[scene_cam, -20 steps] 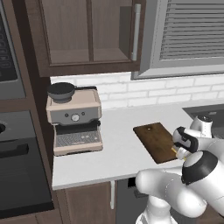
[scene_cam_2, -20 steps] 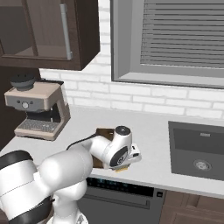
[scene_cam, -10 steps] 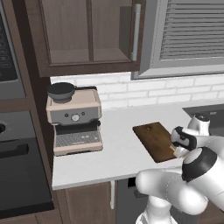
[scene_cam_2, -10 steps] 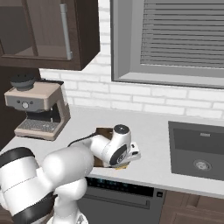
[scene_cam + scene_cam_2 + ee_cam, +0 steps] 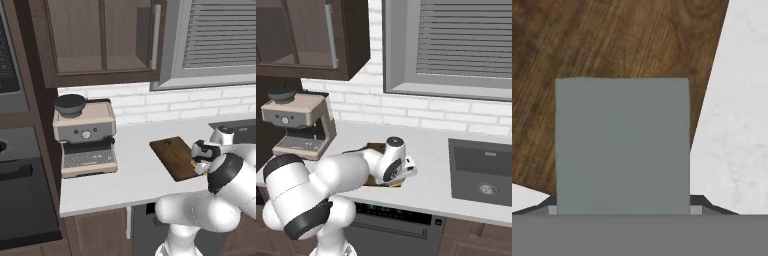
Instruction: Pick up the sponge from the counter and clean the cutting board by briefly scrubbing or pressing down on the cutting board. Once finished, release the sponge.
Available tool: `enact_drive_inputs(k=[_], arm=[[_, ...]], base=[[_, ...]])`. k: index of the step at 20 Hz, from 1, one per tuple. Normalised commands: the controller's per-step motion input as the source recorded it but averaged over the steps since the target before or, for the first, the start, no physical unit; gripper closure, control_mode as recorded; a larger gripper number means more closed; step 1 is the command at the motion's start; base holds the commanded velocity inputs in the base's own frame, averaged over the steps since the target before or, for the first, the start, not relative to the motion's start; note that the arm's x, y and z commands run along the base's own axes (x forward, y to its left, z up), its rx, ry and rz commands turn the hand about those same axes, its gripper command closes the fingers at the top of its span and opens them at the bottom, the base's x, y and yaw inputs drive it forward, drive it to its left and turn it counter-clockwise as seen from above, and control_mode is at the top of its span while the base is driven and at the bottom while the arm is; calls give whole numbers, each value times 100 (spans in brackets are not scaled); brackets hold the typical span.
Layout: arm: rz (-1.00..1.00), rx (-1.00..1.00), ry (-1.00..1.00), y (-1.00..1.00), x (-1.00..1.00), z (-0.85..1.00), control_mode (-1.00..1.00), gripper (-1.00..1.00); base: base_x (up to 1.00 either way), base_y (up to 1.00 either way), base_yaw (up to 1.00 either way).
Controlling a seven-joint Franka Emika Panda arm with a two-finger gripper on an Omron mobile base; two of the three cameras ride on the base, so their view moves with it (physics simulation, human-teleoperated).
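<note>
- Simulated kitchen; light grey-white counter [image 5: 135,165] over brown wooden cabinets, taken here as the landmark.
- On the counter, a flat dark brown cutting board [image 5: 172,155] with visible grain, lying near the counter's front edge.
- White arm bent low over the counter, hand down at the board's near corner.
- Gripper [image 5: 198,161] pointing down at the board, closed around the sponge [image 5: 622,145], one finger tip [image 5: 698,202] peeking out at each side of it.
- Sponge seen from the hand camera as a grey-green square, sitting over the board's wood grain close to the board's edge, pale counter just beside it.
- A sliver of the sponge's yellow layer [image 5: 193,162] visible under the hand from the left base camera; another yellow sliver [image 5: 395,185] under the hand from the right base camera.
- Cannot tell whether the sponge presses on the board or hangs just above it.
- Toward the counter's left end, a beige espresso machine [image 5: 86,135] with a dark round top, well apart from the board.
- Set into the counter at its right end, a dark sink [image 5: 482,172], well apart from the hand.
- Behind the counter, a white brick wall [image 5: 421,117]; above it a window with closed blinds [image 5: 468,42] and a dark wooden wall cabinet [image 5: 102,37].
</note>
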Motion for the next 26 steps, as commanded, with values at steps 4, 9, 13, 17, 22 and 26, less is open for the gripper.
enact_drive_inputs(k=[4,9,13,17,22,26], arm=[[-1,0,0,4,25,0,-100,100],[0,0,0,9,15,0,-100,100],[0,-1,0,12,18,0,-100,100],[0,0,0,12,23,0,-100,100],[0,0,2,13,30,0,-100,100],[0,-1,5,11,30,0,-100,100]], base=[[0,0,0],[0,0,0],[0,0,0],[0,0,0],[0,0,0],[0,0,0]])
